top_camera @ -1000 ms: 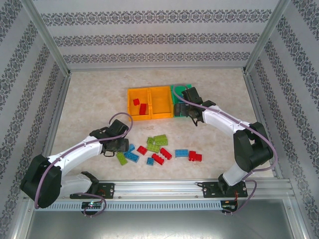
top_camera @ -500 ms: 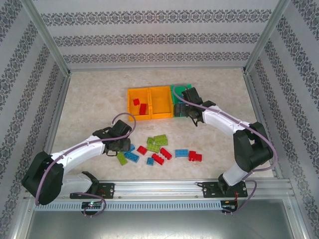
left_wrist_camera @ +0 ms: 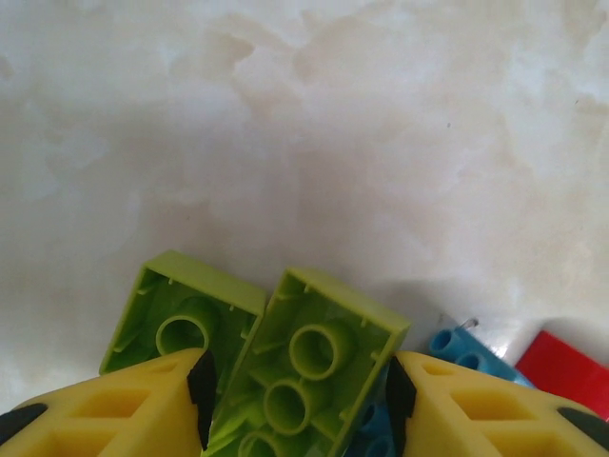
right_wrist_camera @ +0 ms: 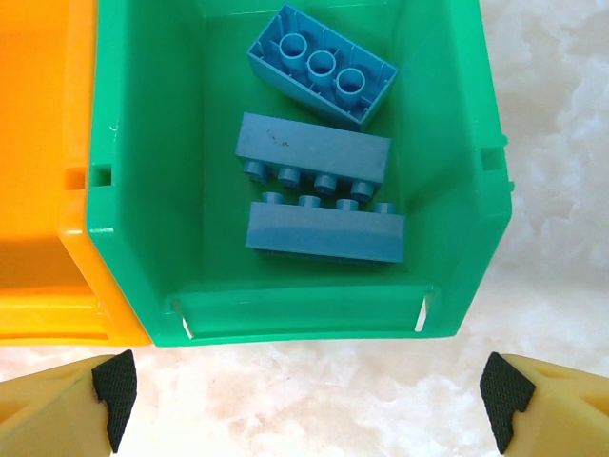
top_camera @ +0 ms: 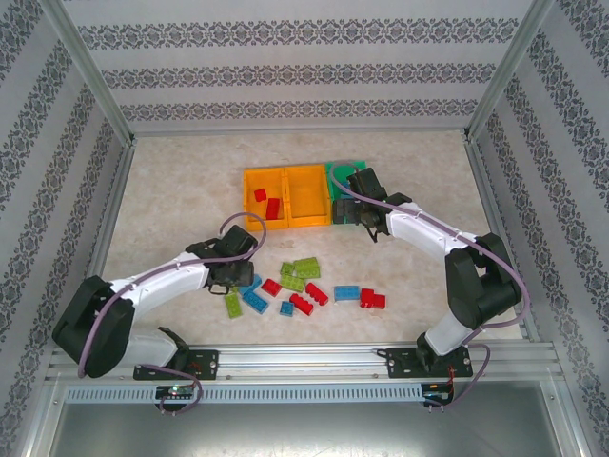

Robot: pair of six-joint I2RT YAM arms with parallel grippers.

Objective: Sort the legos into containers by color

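Legos [top_camera: 306,268], red, lime and blue: most are lying loose in a cluster on the table [top_camera: 171,190] near the arm bases, with a few already sitting in bins.

Item between the open left fingers, not yet held: lime green brick [left_wrist_camera: 304,381], underside up. The left gripper [left_wrist_camera: 298,400] is closing on it, with the black pads [left_wrist_camera: 202,395] not yet gripping its two long sides. Its long axis is running out along the fingers, leaning slightly to the right. A second lime brick [left_wrist_camera: 186,319] is lying just beside it on the left, touching or nearly so. Whether the brick is off the table cannot be told.

Bins: the left orange bin [top_camera: 249,205] is holding red bricks [top_camera: 273,208], and the green bin [right_wrist_camera: 143,190] is holding three blue bricks [right_wrist_camera: 314,157]. The middle orange bin [top_camera: 306,221] is looking like the likely home for lime.

Deciding relation: that middle bin is lying beyond the left gripper [top_camera: 235,271] and to its right, so the left arm is the one to carry the brick there.

Right gripper [right_wrist_camera: 304,400]: jaws are standing wide apart with nothing between them, hovering at the green bin's near edge.
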